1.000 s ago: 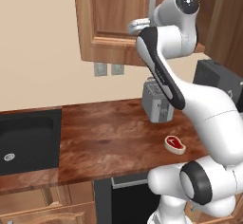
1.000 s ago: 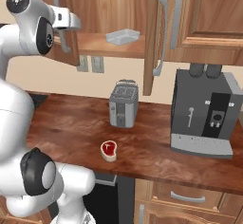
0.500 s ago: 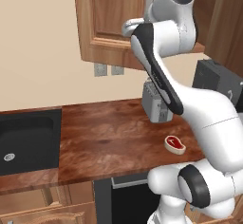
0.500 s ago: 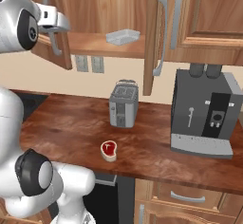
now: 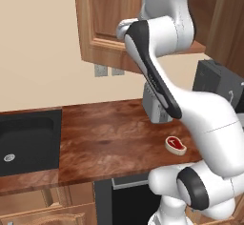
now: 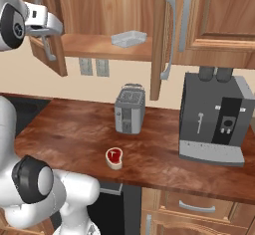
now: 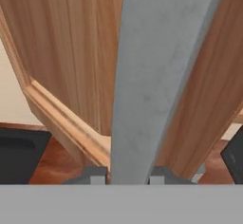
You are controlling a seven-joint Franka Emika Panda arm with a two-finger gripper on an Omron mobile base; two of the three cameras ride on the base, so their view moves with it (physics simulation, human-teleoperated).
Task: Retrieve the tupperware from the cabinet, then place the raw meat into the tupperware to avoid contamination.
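Note:
The brown wooden cabinet (image 6: 99,46) stands open above the counter. On its shelf lies the pale shallow tupperware (image 6: 128,38). My gripper (image 6: 49,34) (image 7: 127,174) is shut on the long grey bar handle (image 7: 156,76) of the left door (image 5: 106,24), which is swung out wide. The handle runs between my two fingertips (image 7: 93,175) in the hand view. The raw meat (image 6: 114,157) (image 5: 175,143), red with a pale rim, lies on the wooden counter in front of the toaster, far below my hand.
A silver-grey toaster (image 6: 130,109) (image 5: 155,107) stands mid-counter, with a dark coffee machine (image 6: 216,122) to its right. The right cabinet door (image 6: 160,40) hangs open, edge-on. A black sink (image 5: 24,140) lies at the counter's left end.
My hand has swung left with the door handle in its grip, and the left cabinet door has opened wider. The tupperware and the meat have not moved.

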